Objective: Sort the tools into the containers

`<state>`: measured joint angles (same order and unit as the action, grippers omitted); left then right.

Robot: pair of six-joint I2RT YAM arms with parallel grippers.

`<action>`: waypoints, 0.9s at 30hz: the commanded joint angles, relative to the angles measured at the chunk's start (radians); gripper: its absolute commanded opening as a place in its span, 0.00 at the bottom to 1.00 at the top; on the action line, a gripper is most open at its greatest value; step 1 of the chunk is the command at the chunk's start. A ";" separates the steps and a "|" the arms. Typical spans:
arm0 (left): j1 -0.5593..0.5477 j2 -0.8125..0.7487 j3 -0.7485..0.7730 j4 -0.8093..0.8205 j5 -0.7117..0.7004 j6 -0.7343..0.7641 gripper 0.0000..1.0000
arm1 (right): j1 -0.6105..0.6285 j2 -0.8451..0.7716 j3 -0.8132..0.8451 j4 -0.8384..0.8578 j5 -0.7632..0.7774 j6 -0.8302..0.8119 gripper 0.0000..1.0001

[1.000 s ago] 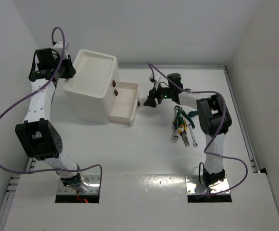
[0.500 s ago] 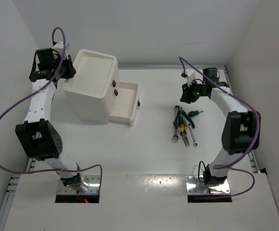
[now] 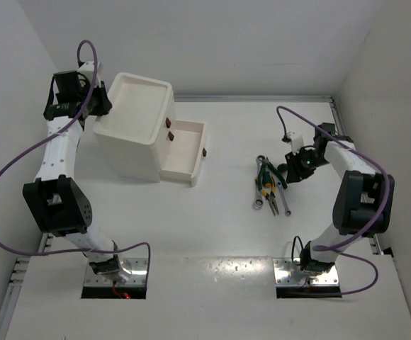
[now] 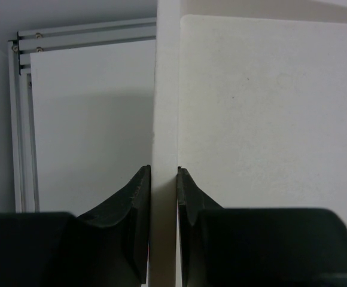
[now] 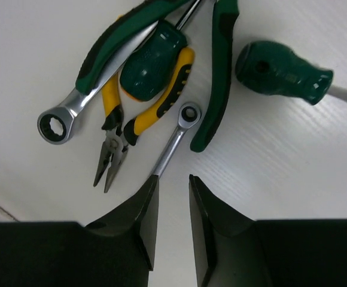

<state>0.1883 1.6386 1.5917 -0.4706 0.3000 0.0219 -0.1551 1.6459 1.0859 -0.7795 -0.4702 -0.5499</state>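
Observation:
The tools [image 3: 268, 185] lie in a loose heap on the table right of the cabinet [image 3: 138, 127]. The right wrist view shows yellow-handled pliers [image 5: 182, 66], green-handled pliers [image 5: 221, 72], two silver wrenches [image 5: 72, 113] [image 5: 174, 143] and a dark green screwdriver handle [image 5: 281, 75]. My right gripper [image 5: 173, 178] hovers just beside the heap, open by a narrow gap with nothing between its fingers. A second dark green handle [image 5: 152, 69] rests on the pliers. My left gripper [image 4: 164, 170] is shut on the cabinet's thin upper wall [image 4: 166, 89] at the middle of its left side.
One drawer [image 3: 184, 152] stands pulled out to the right, with a dark handle [image 3: 205, 151] on its front. The recessed top tray [image 3: 143, 83] shows nothing inside. An aluminium rail [image 3: 351, 163] runs along the table's right edge, close to my right arm.
My right arm swung from the open drawer's front over to the right, beside the tool heap. The left arm and the cabinet have not moved.

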 commanded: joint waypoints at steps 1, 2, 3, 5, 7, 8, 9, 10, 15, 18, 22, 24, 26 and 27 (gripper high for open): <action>-0.036 0.004 -0.026 -0.148 0.045 -0.057 0.09 | -0.004 -0.011 -0.020 -0.003 0.004 -0.008 0.28; -0.036 0.004 -0.026 -0.148 0.045 -0.057 0.09 | 0.005 0.000 -0.020 0.022 0.004 0.005 0.32; -0.036 0.004 -0.026 -0.148 0.036 -0.057 0.09 | 0.005 0.012 -0.029 0.032 0.004 0.021 0.34; -0.036 0.004 -0.026 -0.148 0.036 -0.057 0.09 | 0.005 0.026 -0.029 0.071 0.004 0.050 0.36; -0.036 0.004 -0.026 -0.148 0.036 -0.057 0.09 | 0.005 0.048 -0.029 0.100 0.019 0.077 0.38; -0.036 0.004 -0.026 -0.148 0.036 -0.057 0.09 | 0.005 0.048 -0.029 0.129 0.031 0.088 0.38; -0.036 0.004 -0.026 -0.148 0.036 -0.057 0.09 | 0.005 0.063 -0.029 0.140 0.031 0.102 0.38; -0.036 0.004 -0.026 -0.157 0.027 -0.057 0.09 | 0.005 0.080 -0.029 0.151 0.031 0.102 0.39; -0.036 0.004 -0.026 -0.157 0.018 -0.048 0.09 | 0.014 0.143 0.008 0.171 0.042 0.113 0.39; -0.036 0.013 -0.016 -0.157 0.018 -0.048 0.09 | 0.014 0.176 0.031 0.194 0.042 0.122 0.39; -0.036 0.013 -0.016 -0.157 0.018 -0.048 0.09 | 0.014 0.233 0.083 0.171 0.042 0.122 0.39; -0.036 0.023 -0.016 -0.157 0.018 -0.048 0.09 | 0.014 0.244 0.092 0.171 0.042 0.122 0.39; -0.036 0.032 -0.016 -0.157 0.008 -0.039 0.09 | 0.025 0.255 0.092 0.180 0.042 0.122 0.39; -0.036 0.032 -0.006 -0.157 0.008 -0.039 0.09 | 0.025 0.255 0.092 0.180 0.042 0.122 0.39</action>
<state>0.1829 1.6379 1.5932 -0.4744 0.2852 0.0257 -0.1429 1.8908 1.1446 -0.6201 -0.4252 -0.4404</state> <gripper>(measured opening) 0.241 0.386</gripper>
